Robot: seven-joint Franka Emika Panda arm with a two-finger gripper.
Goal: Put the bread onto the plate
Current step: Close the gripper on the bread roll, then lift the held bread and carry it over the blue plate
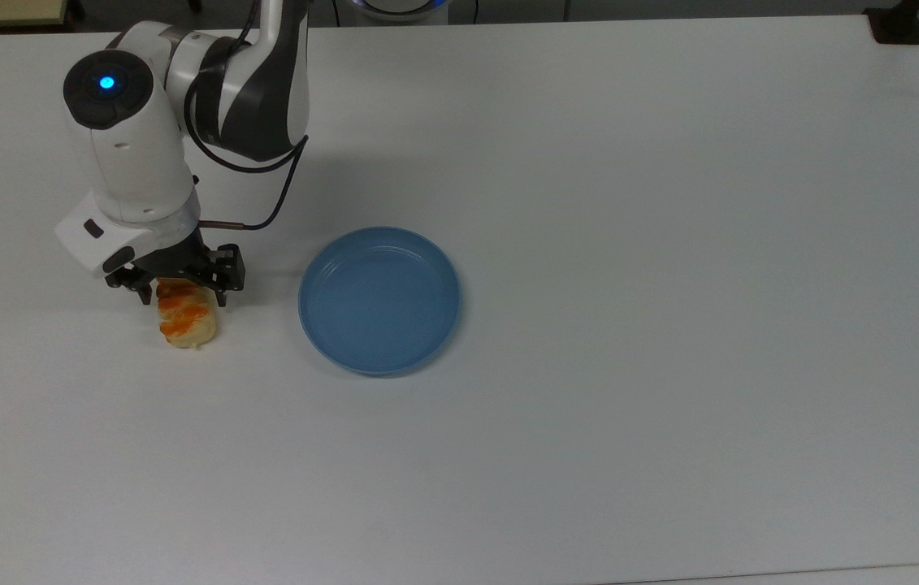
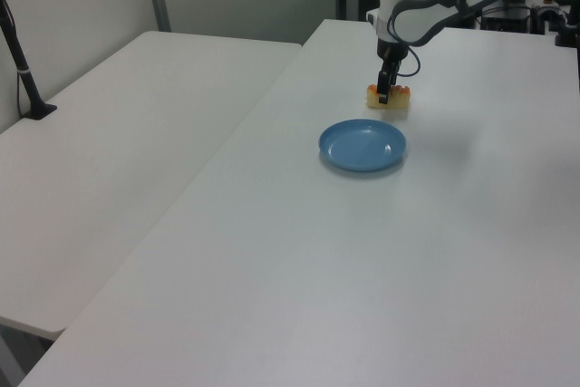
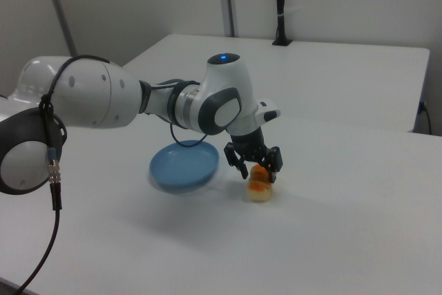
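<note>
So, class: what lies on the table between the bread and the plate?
Nothing: in the top view, bare white table separates the bread from the plate. The gripper straddles the bread's far end.

You see a smooth, faintly glossy blue plate point(image 1: 379, 301) that looks plastic, a matt white table point(image 1: 630, 244), a glazed bread point(image 1: 187, 321), and the arm's glossy white shell point(image 1: 134, 154).

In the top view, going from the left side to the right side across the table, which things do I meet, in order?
Bread, with the gripper straddling its upper end → plate → black mount at the table's far right corner.
</note>
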